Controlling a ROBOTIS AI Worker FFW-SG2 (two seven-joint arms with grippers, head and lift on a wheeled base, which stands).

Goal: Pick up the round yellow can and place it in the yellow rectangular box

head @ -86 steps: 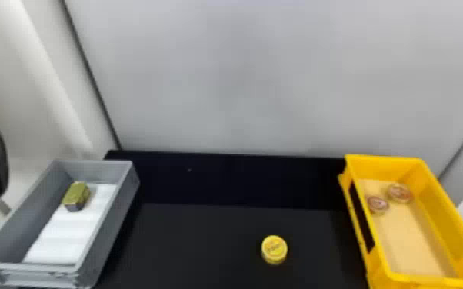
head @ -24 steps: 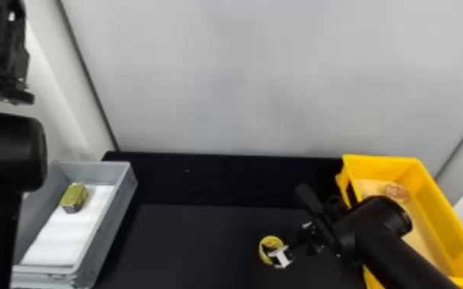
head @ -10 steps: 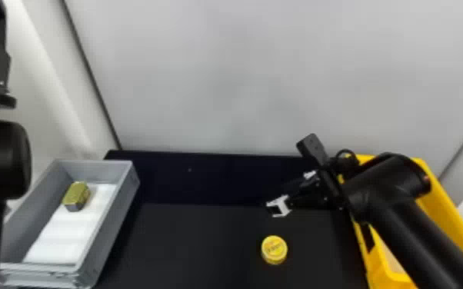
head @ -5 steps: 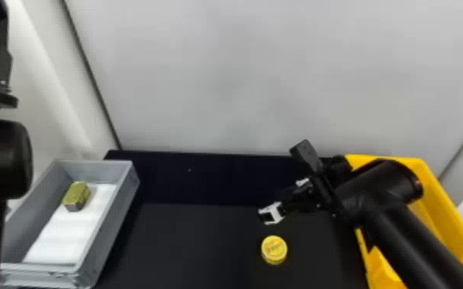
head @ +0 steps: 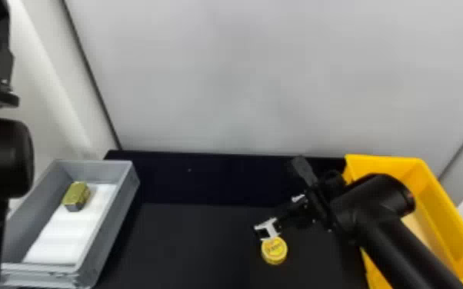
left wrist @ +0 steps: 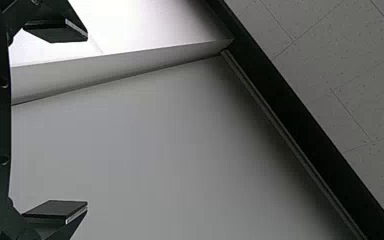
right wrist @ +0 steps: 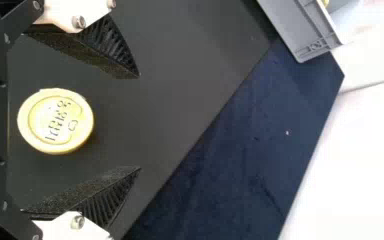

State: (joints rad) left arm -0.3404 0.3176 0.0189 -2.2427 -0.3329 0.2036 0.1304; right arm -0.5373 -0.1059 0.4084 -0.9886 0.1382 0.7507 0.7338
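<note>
Table [head: 204, 246]: black, spans lower half of the head view, left-center to right. Two bands: bluish-black strip [head: 219, 180] along the back, plain charcoal in front. Small pale speck [head: 189, 169] on the strip, left of center.

On it directly, three items. Grey box [head: 121, 223] lower left, set at a slant, left side partly hidden. Yellow can [head: 274, 250] lower middle, slightly right of center, on the charcoal band, lying flat, printed face up. Yellow box [head: 384, 167] lower right, also slanted, partly hidden. Can sits between boxes, touching neither, closer to yellow one.
</note>
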